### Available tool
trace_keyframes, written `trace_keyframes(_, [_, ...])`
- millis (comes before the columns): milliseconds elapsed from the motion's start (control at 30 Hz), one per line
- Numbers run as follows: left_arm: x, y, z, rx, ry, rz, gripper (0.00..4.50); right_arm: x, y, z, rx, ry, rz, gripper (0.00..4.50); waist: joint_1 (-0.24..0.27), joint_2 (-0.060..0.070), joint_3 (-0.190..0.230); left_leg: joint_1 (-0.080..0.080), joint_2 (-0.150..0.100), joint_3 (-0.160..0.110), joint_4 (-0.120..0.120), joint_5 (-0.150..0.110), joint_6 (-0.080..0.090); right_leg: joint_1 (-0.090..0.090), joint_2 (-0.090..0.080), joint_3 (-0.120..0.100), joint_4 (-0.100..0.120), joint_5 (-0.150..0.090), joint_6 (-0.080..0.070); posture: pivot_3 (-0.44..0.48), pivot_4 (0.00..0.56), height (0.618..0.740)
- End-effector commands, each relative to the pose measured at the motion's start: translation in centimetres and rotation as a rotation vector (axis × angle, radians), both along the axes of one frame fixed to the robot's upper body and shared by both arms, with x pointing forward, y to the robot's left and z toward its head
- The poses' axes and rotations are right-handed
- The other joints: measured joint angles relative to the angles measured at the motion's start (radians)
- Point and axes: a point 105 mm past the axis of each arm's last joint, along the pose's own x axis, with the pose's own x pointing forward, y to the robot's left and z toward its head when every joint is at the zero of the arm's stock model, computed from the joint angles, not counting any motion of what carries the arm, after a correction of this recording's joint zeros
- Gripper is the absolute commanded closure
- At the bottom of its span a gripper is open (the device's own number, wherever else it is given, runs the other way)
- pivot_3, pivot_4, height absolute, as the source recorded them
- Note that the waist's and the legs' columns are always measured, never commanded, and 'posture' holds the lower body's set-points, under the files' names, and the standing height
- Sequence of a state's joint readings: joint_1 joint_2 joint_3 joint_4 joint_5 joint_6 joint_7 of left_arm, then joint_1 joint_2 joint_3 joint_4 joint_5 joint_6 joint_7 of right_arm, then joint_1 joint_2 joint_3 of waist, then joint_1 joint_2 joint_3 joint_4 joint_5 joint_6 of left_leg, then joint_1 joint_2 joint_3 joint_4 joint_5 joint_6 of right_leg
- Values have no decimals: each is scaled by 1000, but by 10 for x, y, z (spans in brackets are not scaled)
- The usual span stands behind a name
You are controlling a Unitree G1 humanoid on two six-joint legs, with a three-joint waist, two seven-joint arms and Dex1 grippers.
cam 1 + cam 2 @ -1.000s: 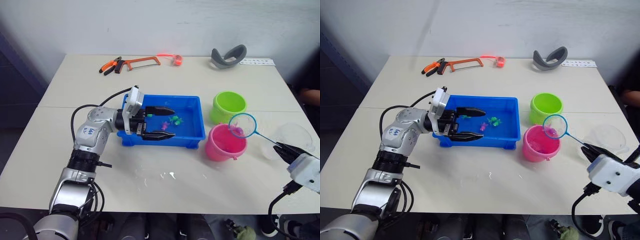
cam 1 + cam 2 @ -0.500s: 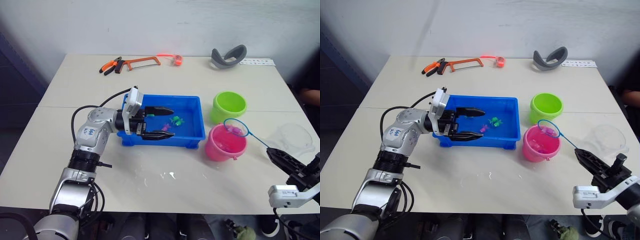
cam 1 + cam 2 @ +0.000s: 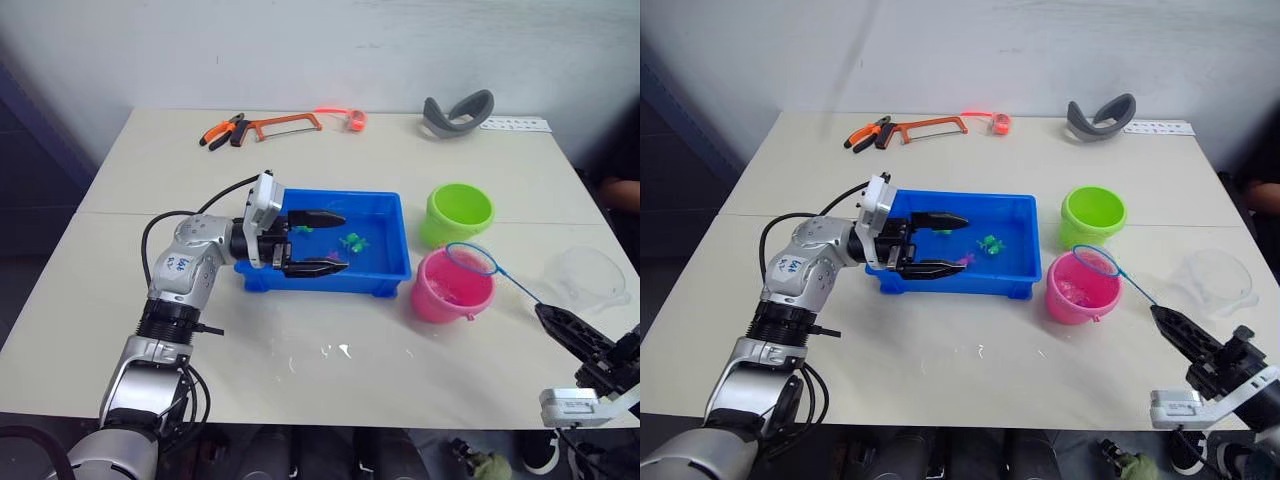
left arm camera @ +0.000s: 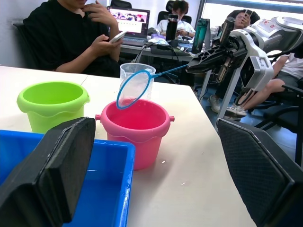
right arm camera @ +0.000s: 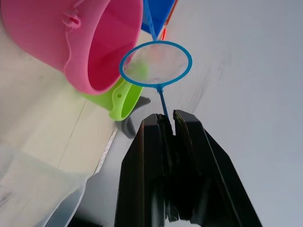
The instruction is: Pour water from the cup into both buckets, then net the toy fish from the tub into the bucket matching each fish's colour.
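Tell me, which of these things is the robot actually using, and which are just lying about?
In use: net in the right claw, pink bucket, green bucket, blue tub, toy fish, clear cup.

Lying about: pliers, hacksaw, grey headband-like thing.

The only writing is a blue handwritten mark on the left arm's grey forearm shell (image 3: 170, 265), at about nine o'clock from the blue tub (image 3: 395, 266); its characters can only partly be made out.

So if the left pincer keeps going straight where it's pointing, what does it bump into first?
Probably the pink bucket. The left pincer, open over the blue tub, points toward it, though depth is unclear.
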State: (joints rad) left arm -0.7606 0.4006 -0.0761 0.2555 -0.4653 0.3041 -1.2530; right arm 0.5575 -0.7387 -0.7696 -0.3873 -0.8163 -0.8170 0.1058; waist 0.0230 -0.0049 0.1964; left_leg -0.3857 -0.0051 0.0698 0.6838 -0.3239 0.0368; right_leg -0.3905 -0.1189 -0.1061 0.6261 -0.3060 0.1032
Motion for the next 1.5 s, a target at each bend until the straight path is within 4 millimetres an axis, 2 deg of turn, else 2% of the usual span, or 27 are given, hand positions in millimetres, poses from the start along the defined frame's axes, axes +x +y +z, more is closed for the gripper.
trace_keyframes(33, [5, 25, 9, -29, -34, 57, 58, 4, 7, 28, 256, -2, 1, 4500, -5, 0, 0, 0, 1, 0, 0, 0, 0, 0, 0, 0, 0, 0, 0, 0, 150, 740])
trace_keyframes(100, [7, 43, 14, -40, -42, 86, 58, 11, 17, 41, 435, 53, 31, 4500, -15, 0, 0, 1, 1, 0, 0, 0, 0, 0, 1, 0, 1, 0, -1, 0, 150, 740])
trace_keyframes(133, [9, 54, 16, -35, -51, 114, 58, 15, 26, 44, 572, 130, 58, 4500, -19, 0, 0, 1, 2, 0, 0, 0, 0, 0, 1, 0, 1, 0, -1, 0, 150, 740])
trace_keyframes(233, [16, 83, 22, -12, -74, 209, 58, 27, 45, 53, 824, 292, 122, 4500, -21, 0, 0, 2, 3, -2, 0, 0, 0, 1, 1, -1, 1, 0, -1, 0, 150, 740])
trace_keyframes(333, [22, 117, 21, 46, -95, 328, 58, 43, 69, 52, 883, 460, 154, 4500, -22, 0, 0, 2, 2, -2, 0, 0, 0, 1, 0, -1, 1, 0, -2, 0, 150, 740])
trace_keyframes(400, [23, 134, 17, 87, -102, 382, 58, 54, 80, 49, 937, 563, 134, 4500, -21, 0, 0, 2, 2, -3, 0, 0, 0, 1, 0, -2, 1, 0, -2, 0, 150, 740])
trace_keyframes(467, [22, 142, 14, 103, -104, 406, 58, 63, 84, 46, 964, 618, 89, 4500, -12, 0, 0, 0, 1, -3, 0, 0, 0, 0, -1, -3, 1, 0, -2, 0, 150, 740])
trace_keyframes(600, [13, 163, -7, 219, -100, 454, 58, 92, 108, 32, 833, 675, 87, 4500, -6, 0, 0, -2, 0, -3, 1, -1, 2, -1, -3, -4, 0, 0, -1, 0, 150, 740])
trace_keyframes(767, [8, 169, -12, 217, -93, 496, 58, 121, 132, 20, 676, 648, 142, 4500, -2, -1, 0, -4, -1, -2, 1, -1, 2, -3, -5, -5, 1, 0, -1, 0, 150, 740])
trace_keyframes(1000, [3, 161, -6, 218, -68, 468, 58, 148, 151, 16, 566, 600, 178, 4500, -5, -1, 0, -4, -1, -1, 1, -1, 2, -3, -5, -9, 1, 0, -1, 0, 150, 740])
trace_keyframes(1200, [3, 156, -2, 266, -40, 421, 58, 151, 162, 2, 446, 655, 220, 4500, -17, -1, 0, -4, -1, -1, 1, -1, 2, -3, -5, -13, 1, 0, -1, 0, 150, 740])
trace_keyframes(1400, [6, 156, 2, 291, -35, 399, 58, 146, 167, -7, 442, 759, 260, 4500, -25, -1, 0, -4, -1, -1, 1, -1, 2, -3, -5, -14, 2, 0, -1, 0, 150, 740])
trace_keyframes(1500, [6, 155, 2, 296, -35, 394, 58, 144, 167, -11, 517, 851, 259, 4500, -28, -1, 0, -4, -1, -1, 1, -1, 2, -3, -4, -14, 2, 0, -1, 0, 150, 740])
